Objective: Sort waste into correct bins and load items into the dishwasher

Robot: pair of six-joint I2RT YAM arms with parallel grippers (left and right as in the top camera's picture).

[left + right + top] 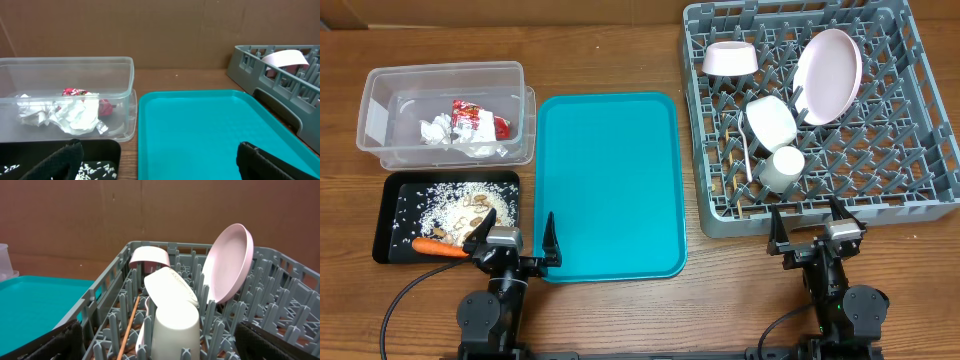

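My left gripper (pixel 515 243) is at the bottom left of the overhead shot, fingers spread wide. One finger is over the black tray's (pixel 395 200) lower right corner, the other over the teal tray's (pixel 610 180) lower left edge. The carrot (pixel 438 247) lies right beside that first finger, with the rice (pixel 460 205) scattered above it. Further up, the tub (pixel 380 120) holds the napkin (pixel 438 130) and wrapper (pixel 475 118).

My right gripper (pixel 810 238) is at the bottom right, fingers also wide apart, just below the rack (pixel 920 200). The cup (pixel 784 168) is nearest, with a bowl (pixel 772 120) tipped behind it. The plate (pixel 828 75) stands on edge at the upper right, and a second bowl (pixel 730 58) sits at the rack's upper left. In the wrist view, a chopstick (pixel 131 325) lies between the pegs left of the cup.
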